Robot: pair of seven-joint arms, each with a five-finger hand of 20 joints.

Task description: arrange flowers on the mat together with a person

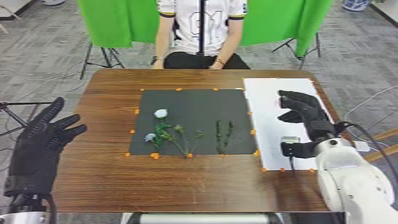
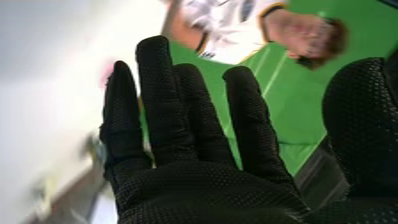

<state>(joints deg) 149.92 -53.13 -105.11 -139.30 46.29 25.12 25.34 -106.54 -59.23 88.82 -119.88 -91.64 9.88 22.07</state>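
The right hand's [image 1: 306, 111] fingers are straight and a little spread, pinching nothing that I can make out, with the thumb standing well off to the side. They're over the white sheet [image 1: 266, 92] on the right of the bench [image 1: 115, 185], and there's a small pink spot by them, too blurred to name; I can't tell if they touch it. Left of that sheet lies the dark mat [image 1: 191, 100], orange tabs [image 1: 155, 156] dotted round its edges. The flowers are on it: a white bloom [image 1: 161, 113], a pale bluish one [image 1: 150, 136] nearer the robot, leafy sprigs [image 1: 181, 142] beside that, then two long green stems [image 1: 219, 136] side by side. Over at the bench's left edge is the left hand [image 1: 37, 142], its fingers loosely extended, thumb apart.
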